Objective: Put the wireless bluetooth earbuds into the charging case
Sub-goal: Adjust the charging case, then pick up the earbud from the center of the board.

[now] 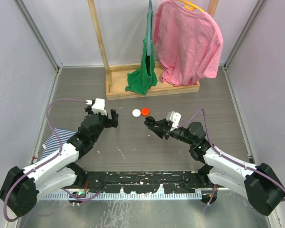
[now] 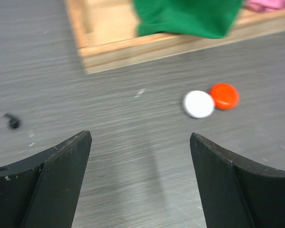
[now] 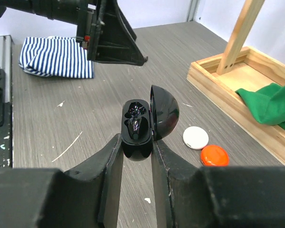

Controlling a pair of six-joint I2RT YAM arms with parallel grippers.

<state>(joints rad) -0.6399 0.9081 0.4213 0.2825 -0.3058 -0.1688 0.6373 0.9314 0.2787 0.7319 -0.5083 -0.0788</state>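
Charging case (image 3: pixel 137 130), glossy black, lid (image 3: pixel 165 111) hinged open to the right. It is off the table, near the middle of the scene, pinched low on its body by the right gripper (image 3: pixel 137 146). The jaws stand narrow, one finger on each side of the case. At least one dark earbud (image 3: pixel 135 124) sits in the open cavity; a second cannot be made out.

From above, the case (image 1: pixel 149 122) is at the tip of the right gripper (image 1: pixel 155 125), which points left toward the other arm.

Left gripper (image 2: pixel 140 142): jaws wide apart, nothing between them, only bare table (image 2: pixel 133 180) below. It is left of the case, well apart from it. A small dark speck (image 2: pixel 12 122) lies on the table to its left, too blurred to identify.

White disc (image 1: pixel 136 113) and red disc (image 1: pixel 145 112) lie flat just beyond the case, touching or nearly so.

Farther back: wooden rack base (image 1: pixel 152 91), green garment (image 1: pixel 145 71) draped into it, pink shirt (image 1: pixel 187 42) hanging to the right.

Near left edge: striped cloth (image 1: pixel 54 140), partly under the left arm.
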